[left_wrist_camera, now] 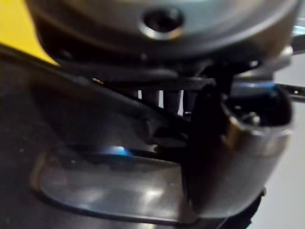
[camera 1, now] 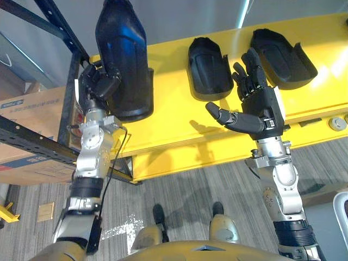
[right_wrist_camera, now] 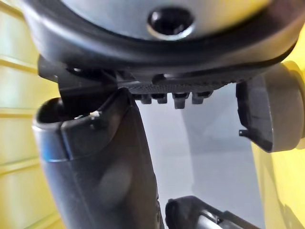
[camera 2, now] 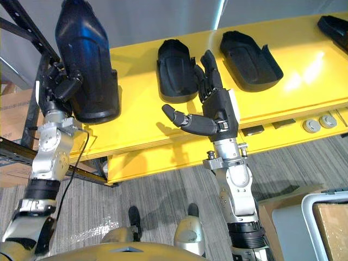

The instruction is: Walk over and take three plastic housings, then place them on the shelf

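**One housing in hand, about to be set down, others already on the yellow top**

Quick status from the remote desk. My left hand (camera 1: 98, 81) is curled round the lower end of a glossy black moulded plastic housing (camera 1: 124, 60), which looks raised over the left end of the bright yellow smooth-topped table (camera 1: 179, 128). So that's one being put down.

My right hand (camera 1: 261, 106) is spread wide over the table's front half, fingers straight, thumb out sideways, holding nothing. Its fingertips are close to the second black plastic housing (camera 1: 209, 68) at the table's middle; I can't tell if they touch. A third black housing (camera 1: 283, 57) lies toward the table's right end, and there's a spare one (camera 2: 334, 26) at its far right corner.

The dark blue steel shelf rack (camera 1: 32, 140) stands just off the table's left end, with a brown cardboard box (camera 1: 32, 106) in it. I see no housing on it; the housings are being placed on the yellow table.

On materials: the housings are long hollow shells, rounded at one end and squared off at the other, with thin walls. The held one shines on its outside; the ones on the table lie open side up and look duller inside (my guess is they're slippery). The tabletop is hard and shiny.
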